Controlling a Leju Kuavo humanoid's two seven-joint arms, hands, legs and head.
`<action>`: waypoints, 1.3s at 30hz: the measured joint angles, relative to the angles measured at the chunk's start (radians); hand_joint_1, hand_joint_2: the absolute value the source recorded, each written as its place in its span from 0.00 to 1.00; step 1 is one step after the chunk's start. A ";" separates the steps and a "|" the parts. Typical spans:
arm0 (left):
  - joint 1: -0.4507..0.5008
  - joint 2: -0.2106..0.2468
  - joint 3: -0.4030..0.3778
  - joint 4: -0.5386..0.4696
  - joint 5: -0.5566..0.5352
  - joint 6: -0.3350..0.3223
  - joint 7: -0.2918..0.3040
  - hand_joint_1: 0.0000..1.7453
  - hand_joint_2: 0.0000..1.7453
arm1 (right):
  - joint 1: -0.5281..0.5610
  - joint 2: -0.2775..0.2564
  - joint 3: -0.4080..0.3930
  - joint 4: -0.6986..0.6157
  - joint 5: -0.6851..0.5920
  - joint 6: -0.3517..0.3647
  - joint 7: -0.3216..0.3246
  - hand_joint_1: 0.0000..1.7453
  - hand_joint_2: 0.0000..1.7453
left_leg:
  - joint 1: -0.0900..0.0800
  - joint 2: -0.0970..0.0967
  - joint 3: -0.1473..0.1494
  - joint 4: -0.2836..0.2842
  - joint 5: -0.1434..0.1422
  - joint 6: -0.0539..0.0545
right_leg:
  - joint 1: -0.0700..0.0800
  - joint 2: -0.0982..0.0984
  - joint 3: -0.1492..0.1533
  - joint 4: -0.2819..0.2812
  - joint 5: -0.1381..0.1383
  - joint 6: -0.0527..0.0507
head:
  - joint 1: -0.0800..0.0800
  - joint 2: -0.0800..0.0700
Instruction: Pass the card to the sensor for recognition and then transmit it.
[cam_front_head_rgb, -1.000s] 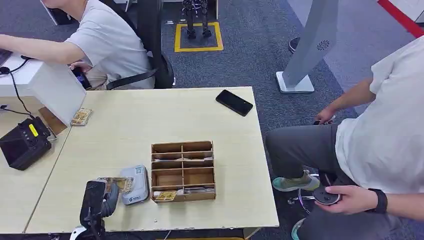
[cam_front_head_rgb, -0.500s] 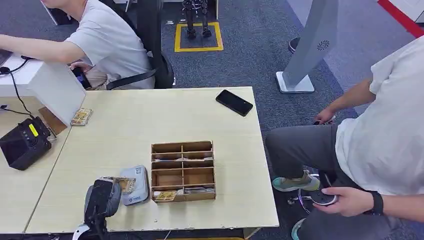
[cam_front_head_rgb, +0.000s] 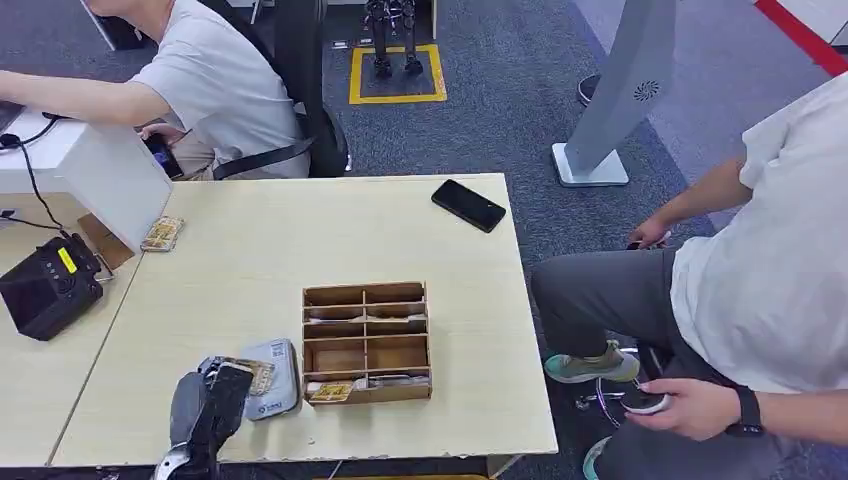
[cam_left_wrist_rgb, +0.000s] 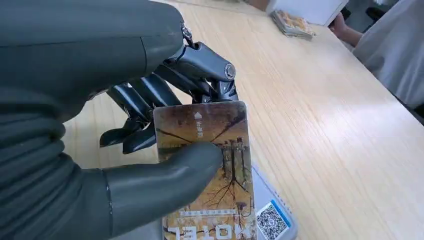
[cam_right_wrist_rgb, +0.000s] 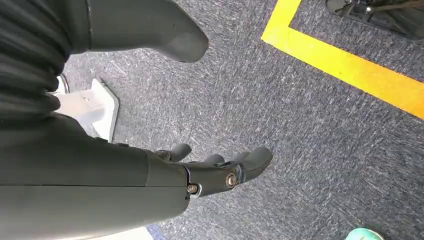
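Observation:
My left hand (cam_front_head_rgb: 213, 398) hovers near the table's front edge and pinches a hotel card (cam_front_head_rgb: 251, 373) printed with a brown tree. In the left wrist view the thumb (cam_left_wrist_rgb: 160, 187) presses the card (cam_left_wrist_rgb: 215, 150) against the dark fingers (cam_left_wrist_rgb: 145, 97) behind it. The card lies over the grey sensor pad (cam_front_head_rgb: 277, 378), whose QR-code corner (cam_left_wrist_rgb: 272, 222) shows just under it. Whether card and pad touch I cannot tell. My right hand (cam_right_wrist_rgb: 215, 172) hangs over grey carpet, fingers loosely apart, holding nothing.
A wooden divided box (cam_front_head_rgb: 367, 342) with cards stands just right of the sensor. A black phone (cam_front_head_rgb: 468, 205) lies at the far right, a card stack (cam_front_head_rgb: 162, 233) at the far left beside a white box (cam_front_head_rgb: 112, 180). People sit at the back left and the right.
My left hand has shifted slightly right and lower with the card, bringing it further over the sensor pad. The person's hand at the right has moved a little.

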 joint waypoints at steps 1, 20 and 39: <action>0.000 0.000 -0.002 0.005 -0.025 0.007 0.007 1.00 1.00 | 0.000 0.000 0.000 0.000 0.000 0.000 0.000 0.00 1.00 | 0.000 0.000 0.000 0.000 0.000 0.000 | 0.000 0.000 0.000 0.000 0.000 0.000 | 0.000 0.000; -0.006 -0.019 -0.010 0.071 -0.156 0.029 0.037 1.00 1.00 | -0.004 0.000 0.000 0.000 0.002 0.000 -0.001 0.00 1.00 | 0.000 0.000 0.000 0.000 0.000 0.000 | 0.000 0.000 0.000 0.000 0.000 0.000 | 0.000 0.000; -0.009 -0.024 -0.010 0.080 -0.089 -0.002 0.008 1.00 1.00 | -0.005 0.000 0.000 0.000 0.006 0.000 -0.002 0.00 1.00 | 0.000 0.000 0.000 0.000 0.000 0.000 | 0.000 0.000 0.001 0.000 0.000 0.000 | 0.000 0.000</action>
